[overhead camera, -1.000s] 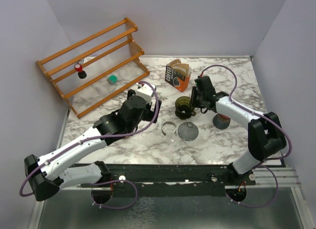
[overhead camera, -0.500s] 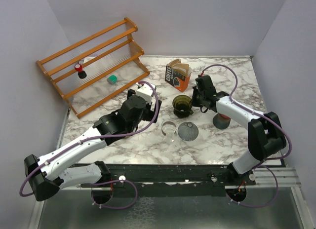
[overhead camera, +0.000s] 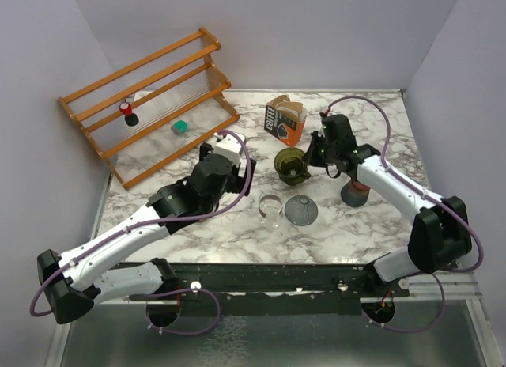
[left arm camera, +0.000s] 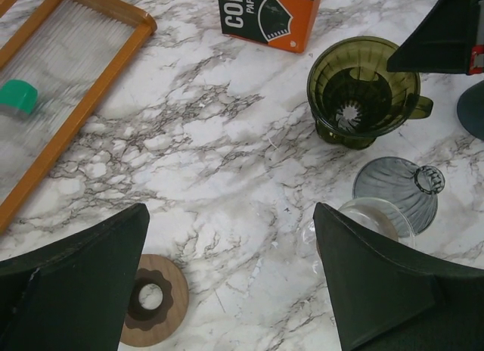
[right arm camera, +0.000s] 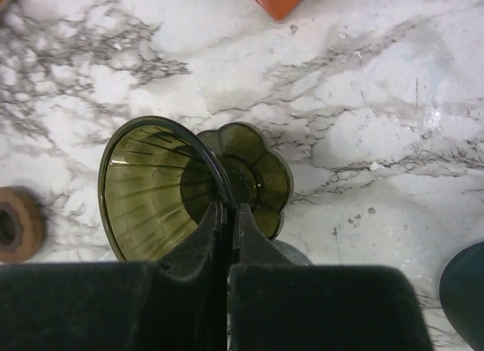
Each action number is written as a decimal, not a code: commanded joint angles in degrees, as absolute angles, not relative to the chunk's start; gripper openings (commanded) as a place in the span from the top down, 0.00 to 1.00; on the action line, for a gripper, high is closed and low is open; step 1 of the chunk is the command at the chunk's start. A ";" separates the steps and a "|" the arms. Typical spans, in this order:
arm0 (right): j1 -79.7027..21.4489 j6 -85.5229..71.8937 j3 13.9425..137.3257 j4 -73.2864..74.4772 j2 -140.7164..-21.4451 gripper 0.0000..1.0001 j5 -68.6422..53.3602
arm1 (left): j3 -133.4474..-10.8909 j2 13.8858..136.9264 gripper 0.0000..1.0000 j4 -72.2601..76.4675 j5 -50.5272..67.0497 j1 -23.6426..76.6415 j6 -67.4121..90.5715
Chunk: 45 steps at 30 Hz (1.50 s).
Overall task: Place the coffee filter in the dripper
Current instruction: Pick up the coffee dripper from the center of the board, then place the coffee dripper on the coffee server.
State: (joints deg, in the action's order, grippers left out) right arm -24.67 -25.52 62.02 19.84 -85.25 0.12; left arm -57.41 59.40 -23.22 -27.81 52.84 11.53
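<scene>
The right gripper (right arm camera: pixel 227 212) is pinched tight on the rim of the green dripper (right arm camera: pixel 151 188), which leans tilted in the upper middle of the overhead view. Just above it stands the orange box (overhead camera: pixel 283 123), with brown paper filters (overhead camera: pixel 292 108) poking from its open top. A dark cup (overhead camera: pixel 354 194) stands to the dripper's right, and a glass jar (overhead camera: pixel 271 206) and a grey ribbed cone (overhead camera: pixel 301 210) lie below it. The left gripper (left arm camera: pixel 231 222) hangs spread wide over the marble table (left arm camera: pixel 227 139), with a wooden ring (left arm camera: pixel 155 299) at the lower left of its view.
</scene>
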 commanded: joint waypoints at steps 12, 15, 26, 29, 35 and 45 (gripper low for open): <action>-24.52 -23.96 72.46 29.23 -76.60 0.99 -13.00 | -55.61 53.54 0.02 -21.56 -35.50 52.65 12.98; -24.75 -22.86 74.60 31.95 -76.00 0.99 -17.07 | -55.25 52.35 0.01 -21.15 -36.51 52.65 13.19; -30.89 -21.46 75.00 38.84 -72.51 0.99 -24.79 | -53.83 47.26 0.01 -19.64 -40.16 52.47 14.05; -32.61 -20.93 74.69 40.58 -72.59 0.99 -26.62 | -53.25 45.82 0.01 -18.93 -40.51 52.38 14.06; -33.73 -21.36 73.73 41.70 -72.19 0.99 -28.30 | -52.87 44.76 0.01 -18.48 -40.50 52.23 14.06; -34.58 -20.89 71.64 42.39 -74.08 0.99 -25.43 | -52.82 45.44 0.01 -18.43 -39.80 52.10 13.80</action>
State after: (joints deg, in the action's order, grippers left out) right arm -34.15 -21.30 72.97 41.47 -73.41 -25.21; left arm -53.54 45.28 -19.33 -39.11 52.45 13.69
